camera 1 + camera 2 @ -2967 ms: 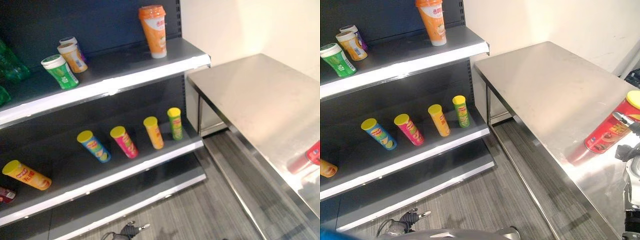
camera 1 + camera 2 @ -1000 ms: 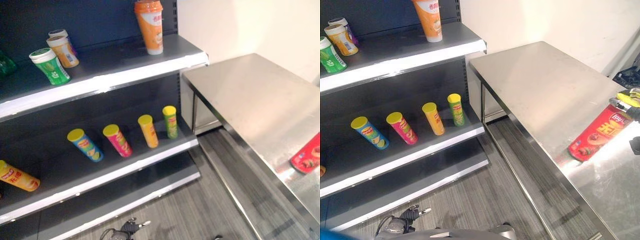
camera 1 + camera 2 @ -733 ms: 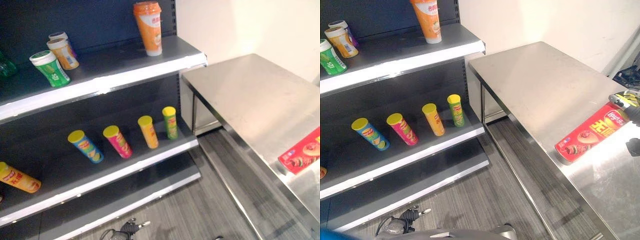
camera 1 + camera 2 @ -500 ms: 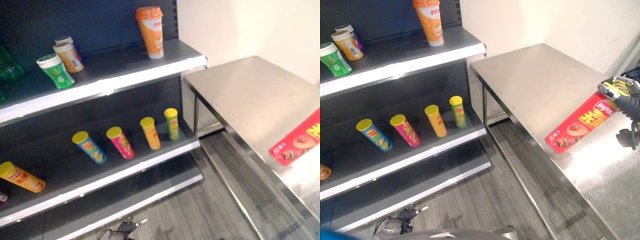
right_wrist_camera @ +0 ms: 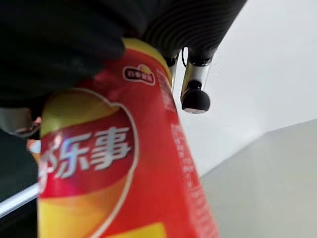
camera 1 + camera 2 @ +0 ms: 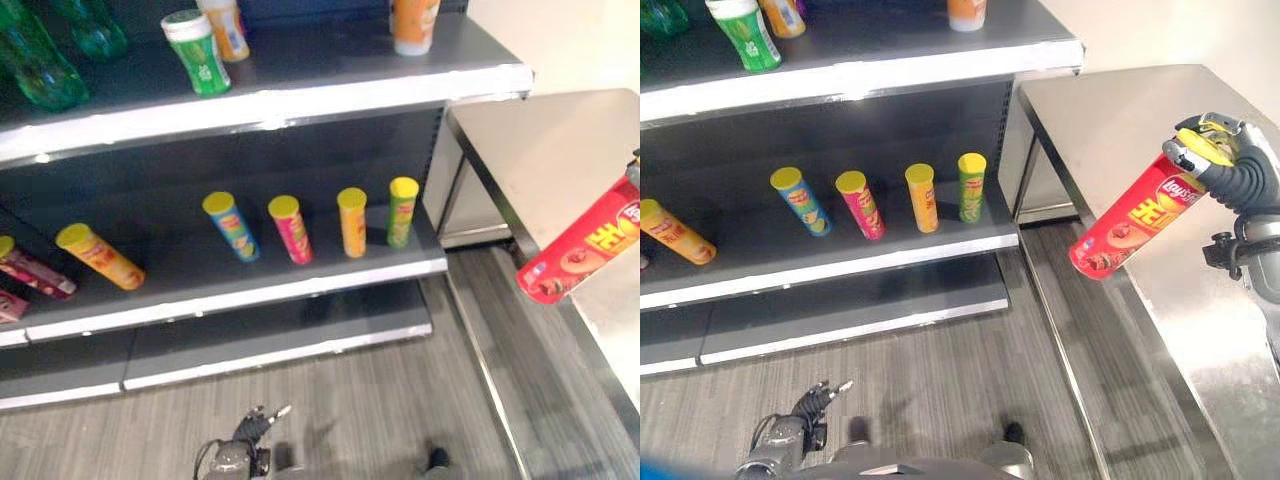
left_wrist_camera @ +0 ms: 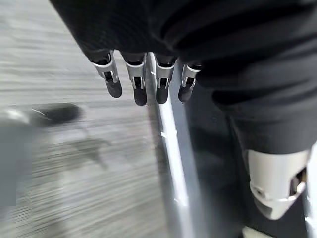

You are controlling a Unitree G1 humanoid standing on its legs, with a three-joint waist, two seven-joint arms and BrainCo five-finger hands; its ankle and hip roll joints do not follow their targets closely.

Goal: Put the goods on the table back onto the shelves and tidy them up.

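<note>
- The dark metal shelving unit (image 6: 300, 95) on the left carries bottles and cups on its upper shelf, and on its middle shelf a row of six small yellow-lidded canisters (image 6: 880, 200) standing tidily.
- The bare stainless-steel table (image 6: 1110, 120) on the right has no goods left on the part in view.
- The tall red cylindrical chip can with a yellow lid (image 6: 1135, 225) hangs tilted in the air over the table's near-left edge, well apart from the shelves; placing it is what remains.
- The right hand (image 6: 1230, 165) grasps that can at its lid end.
- The left hand (image 7: 143, 79) hangs low with relaxed fingers, holding nothing.
</note>
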